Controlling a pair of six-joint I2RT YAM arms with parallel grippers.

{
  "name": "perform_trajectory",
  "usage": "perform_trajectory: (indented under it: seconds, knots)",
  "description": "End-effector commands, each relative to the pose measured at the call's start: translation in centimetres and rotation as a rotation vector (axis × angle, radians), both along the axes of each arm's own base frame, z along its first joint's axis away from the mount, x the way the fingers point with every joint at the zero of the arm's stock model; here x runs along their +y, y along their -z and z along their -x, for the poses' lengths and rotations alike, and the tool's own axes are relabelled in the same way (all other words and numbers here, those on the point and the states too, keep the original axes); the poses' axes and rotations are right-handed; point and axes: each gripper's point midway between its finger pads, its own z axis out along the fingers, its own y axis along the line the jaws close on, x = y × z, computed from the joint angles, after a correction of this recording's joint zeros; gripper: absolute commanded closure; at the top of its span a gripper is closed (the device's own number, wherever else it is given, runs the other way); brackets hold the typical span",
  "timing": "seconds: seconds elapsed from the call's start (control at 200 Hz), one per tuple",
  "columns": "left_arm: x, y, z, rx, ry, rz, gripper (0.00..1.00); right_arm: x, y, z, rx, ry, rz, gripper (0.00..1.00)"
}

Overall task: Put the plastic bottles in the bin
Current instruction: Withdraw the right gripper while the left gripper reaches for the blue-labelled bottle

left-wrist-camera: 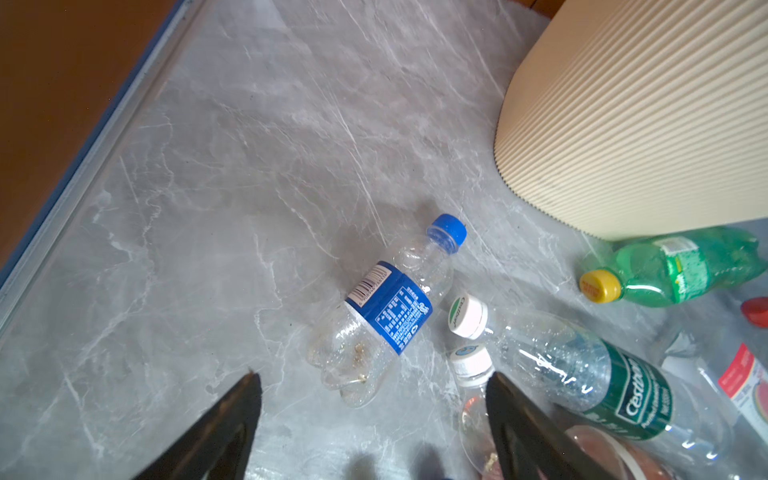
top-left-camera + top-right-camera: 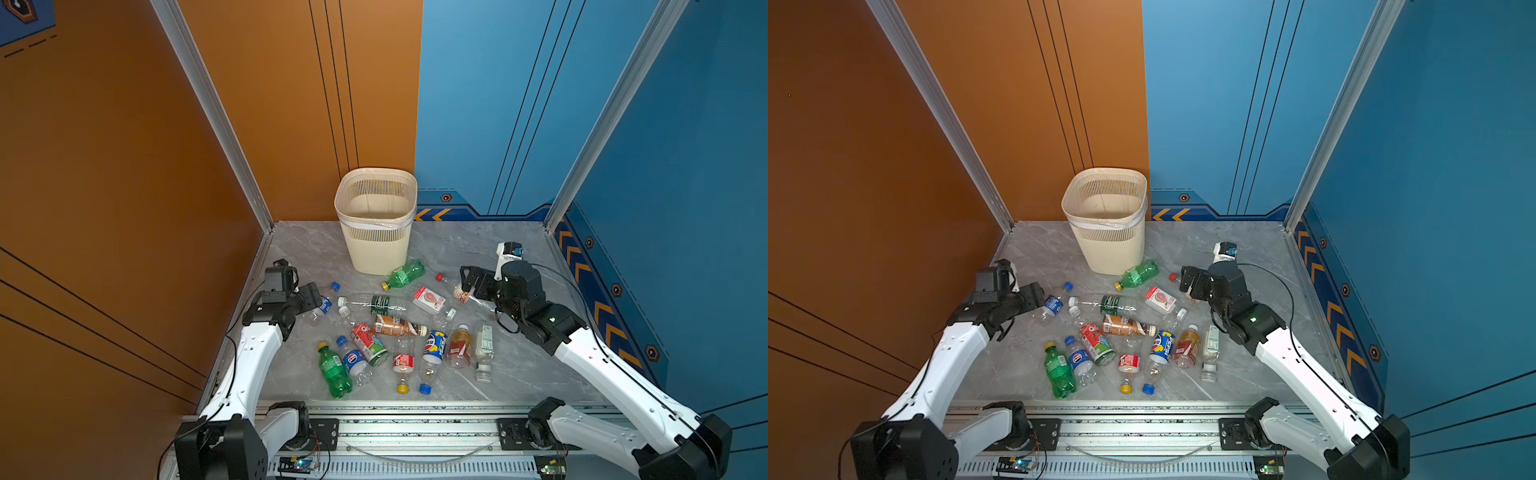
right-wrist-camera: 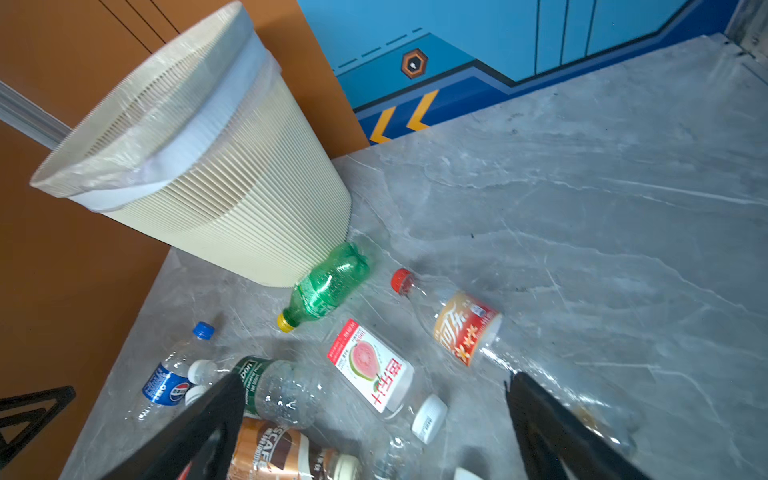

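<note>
The bin (image 2: 376, 245) stands at 12 o'clock on the table (image 2: 519, 365). The bottles (image 2: 395, 326) lie loose from centre to 6 o'clock, and a green bottle (image 2: 405, 274) is just beside the bin base. The top views look down into the bin. At 9 o'clock is the left claw (image 1: 372, 374): its wrist view shows fingers apart, nothing clamped, with a blue-label bottle (image 1: 386, 311) just ahead. The top views hide that gap. At 2 o'clock is the right claw (image 3: 374, 376), fingers spread wide, holding nothing, with a red-cap bottle (image 3: 461, 326) near one finger. The right wrist view also shows the liner bag (image 3: 174, 162) folded over the rim.
</note>
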Motion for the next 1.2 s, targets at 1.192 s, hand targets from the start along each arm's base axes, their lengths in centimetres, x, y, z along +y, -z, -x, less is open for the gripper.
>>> perform_trajectory:
  seconds: [1.192]
  knots:
    - [-0.6,10.1,-3.6,0.491,0.031,-0.206,0.25,-8.3,0.7,2.9,-0.043,0.256,-0.125,0.0]
